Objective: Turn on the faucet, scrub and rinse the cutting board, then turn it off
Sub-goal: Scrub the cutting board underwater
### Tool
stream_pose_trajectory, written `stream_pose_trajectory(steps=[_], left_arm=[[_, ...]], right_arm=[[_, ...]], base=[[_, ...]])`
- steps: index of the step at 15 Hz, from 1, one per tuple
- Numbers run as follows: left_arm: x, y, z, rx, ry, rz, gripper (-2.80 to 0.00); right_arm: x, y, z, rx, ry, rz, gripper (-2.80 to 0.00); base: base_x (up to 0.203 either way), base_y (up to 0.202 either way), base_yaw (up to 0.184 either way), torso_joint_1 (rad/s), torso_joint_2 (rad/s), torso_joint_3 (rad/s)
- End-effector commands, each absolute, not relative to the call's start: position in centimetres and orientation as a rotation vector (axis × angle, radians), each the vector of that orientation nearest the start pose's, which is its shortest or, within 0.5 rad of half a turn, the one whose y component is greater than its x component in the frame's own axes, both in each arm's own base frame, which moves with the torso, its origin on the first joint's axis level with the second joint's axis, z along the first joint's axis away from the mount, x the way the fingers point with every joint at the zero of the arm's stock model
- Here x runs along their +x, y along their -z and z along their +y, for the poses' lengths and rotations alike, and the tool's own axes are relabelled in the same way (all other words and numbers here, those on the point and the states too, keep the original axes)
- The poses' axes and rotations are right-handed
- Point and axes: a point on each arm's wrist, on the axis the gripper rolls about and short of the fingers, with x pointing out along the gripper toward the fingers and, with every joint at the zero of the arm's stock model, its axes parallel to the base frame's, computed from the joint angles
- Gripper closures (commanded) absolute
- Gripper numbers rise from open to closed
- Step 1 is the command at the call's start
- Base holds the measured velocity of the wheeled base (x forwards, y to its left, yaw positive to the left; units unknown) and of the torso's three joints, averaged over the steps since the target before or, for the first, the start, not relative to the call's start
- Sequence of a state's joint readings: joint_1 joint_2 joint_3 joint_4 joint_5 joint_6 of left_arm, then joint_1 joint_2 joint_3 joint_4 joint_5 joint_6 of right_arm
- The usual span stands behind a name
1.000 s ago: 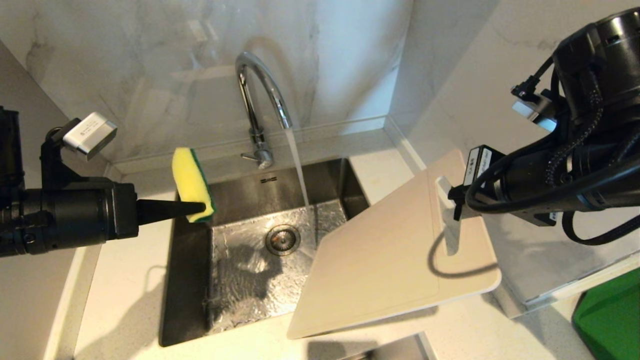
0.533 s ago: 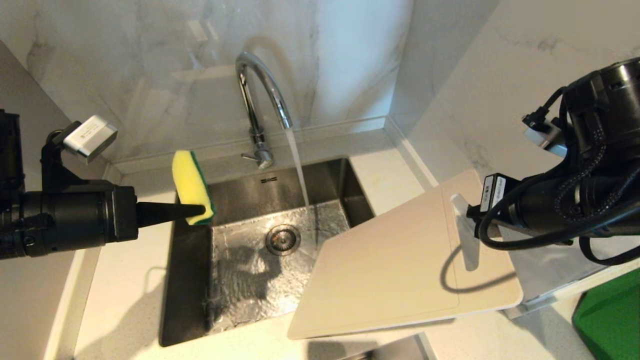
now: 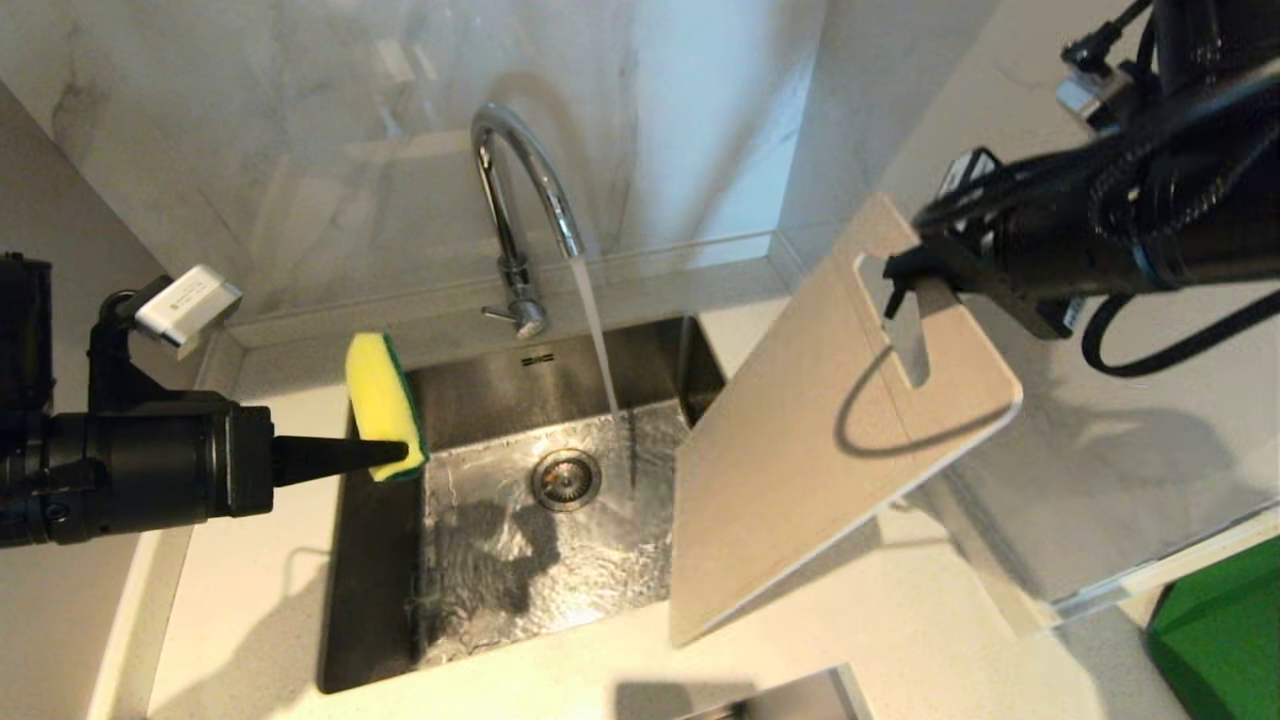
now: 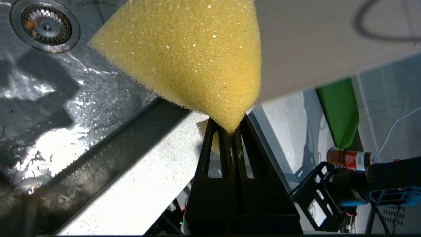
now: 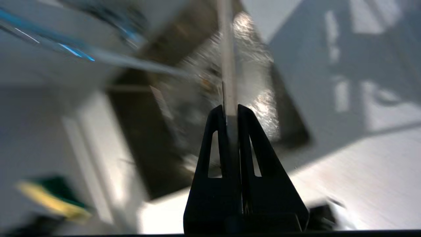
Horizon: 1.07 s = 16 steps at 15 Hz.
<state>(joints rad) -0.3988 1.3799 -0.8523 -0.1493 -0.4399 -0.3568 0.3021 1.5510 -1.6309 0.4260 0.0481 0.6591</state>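
Observation:
The chrome gooseneck faucet (image 3: 520, 190) runs a stream of water into the steel sink (image 3: 480, 540); its small lever (image 3: 498, 314) sticks out at the base. The beige cutting board (image 3: 800, 450) hangs tilted in the air to the right of the sink, its low corner over the counter. My right gripper (image 3: 900, 275) is shut on the board's top end by the slot handle; the board shows edge-on (image 5: 227, 59) between its fingers. My left gripper (image 3: 405, 452) is shut on a yellow-green sponge (image 3: 380, 400) (image 4: 190, 56) above the sink's left rim.
White stone counter (image 3: 250, 580) surrounds the sink and marble walls close in behind and to the right. A green mat (image 3: 1220, 630) lies at the far right. A drain (image 3: 565, 478) sits mid-basin. A bottle (image 4: 348, 158) stands beyond the counter.
My right arm has lifted the cutting board off the counter and tipped it steeply, moving it up and toward the back wall. The left gripper with the sponge has sunk slightly.

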Motion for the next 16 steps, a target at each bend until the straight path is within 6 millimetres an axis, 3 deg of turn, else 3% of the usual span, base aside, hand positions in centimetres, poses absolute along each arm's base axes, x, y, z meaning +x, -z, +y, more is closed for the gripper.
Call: stream_pose_trajectory(steps=[1, 3, 11, 16], left_arm=[[20.1, -23.6, -9.5, -0.342, 0.749, 0.545, 0.00], [20.0, -23.5, -9.5, -0.342, 0.748, 0.547, 0.00], [19.5, -23.8, -9.3, -0.340, 0.741, 0.560, 0.00], [19.1, -24.0, -9.1, -0.340, 0.740, 0.551, 0.00]], right_arm=[[28.2, -37.0, 9.2, 0.691, -0.270, 0.436, 0.00], [30.6, -36.3, 10.2, 0.727, -0.291, 0.473, 0.00], [35.1, -34.4, 11.8, 0.882, -0.379, 0.433, 0.00], [36.5, -33.0, 13.1, 0.879, -0.403, 0.448, 0.00]], base=[[0.000, 0.000, 0.000, 0.000, 0.00, 0.000], [0.000, 0.000, 0.000, 0.000, 0.00, 0.000], [0.000, 0.000, 0.000, 0.000, 0.00, 0.000], [0.000, 0.000, 0.000, 0.000, 0.00, 0.000]])
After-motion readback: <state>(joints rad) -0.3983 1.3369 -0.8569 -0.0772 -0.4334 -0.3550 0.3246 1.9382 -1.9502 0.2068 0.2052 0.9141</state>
